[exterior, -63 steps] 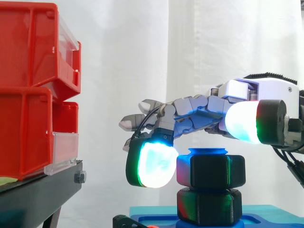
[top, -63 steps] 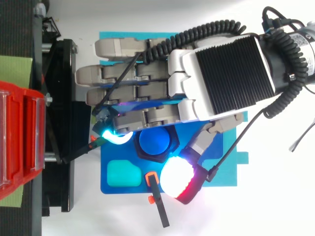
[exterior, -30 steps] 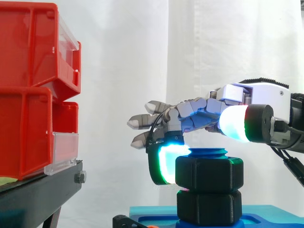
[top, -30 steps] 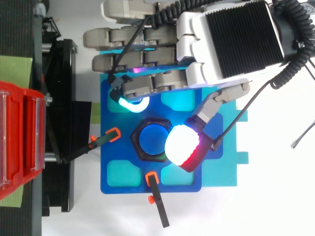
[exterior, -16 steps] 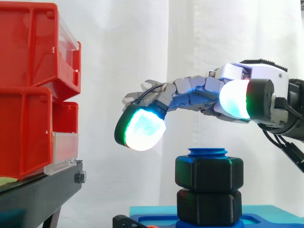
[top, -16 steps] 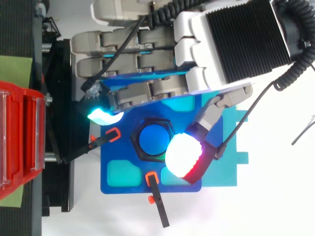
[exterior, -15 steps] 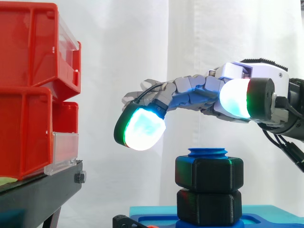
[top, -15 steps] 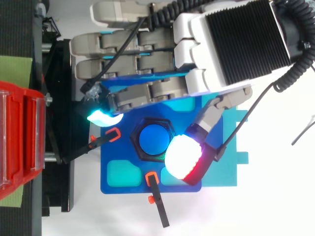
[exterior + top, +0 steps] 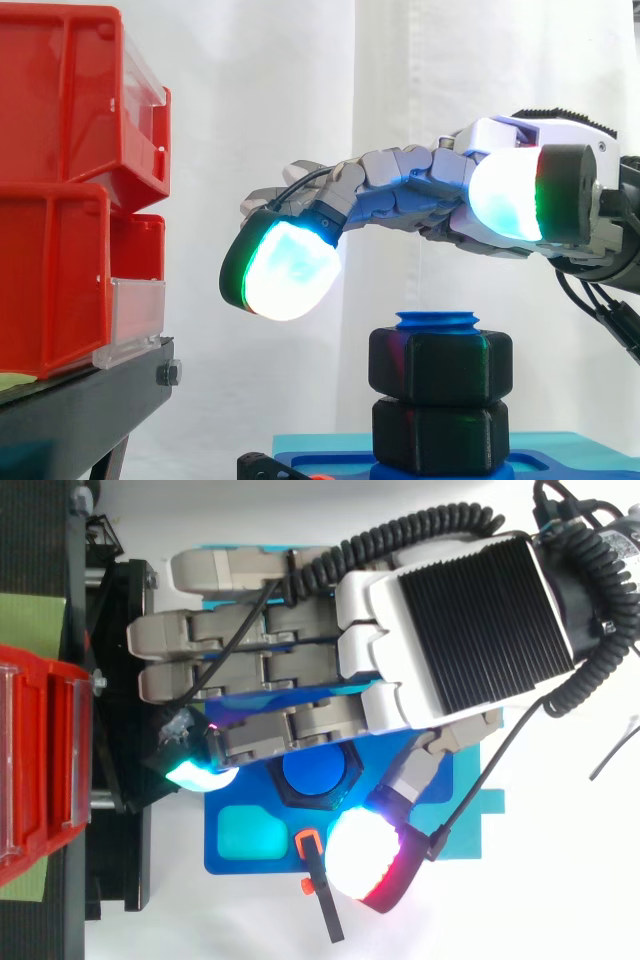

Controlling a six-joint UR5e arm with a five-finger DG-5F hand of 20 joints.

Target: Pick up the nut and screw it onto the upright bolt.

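You are seeing the hand [image 9: 420,195] lifting clear of the nut [image 9: 441,362], fingers loose and gripping nothing, reaching toward 9 o'clock, while the nut is sitting on the bolt [image 9: 315,772], probably awaiting another turn.

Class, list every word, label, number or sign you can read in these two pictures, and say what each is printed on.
None can be read.
The red bins, their clear front strip, the upper black nut, the lower black nut, the blue bolt, the blue plate and the hand show no lettering or numbers.
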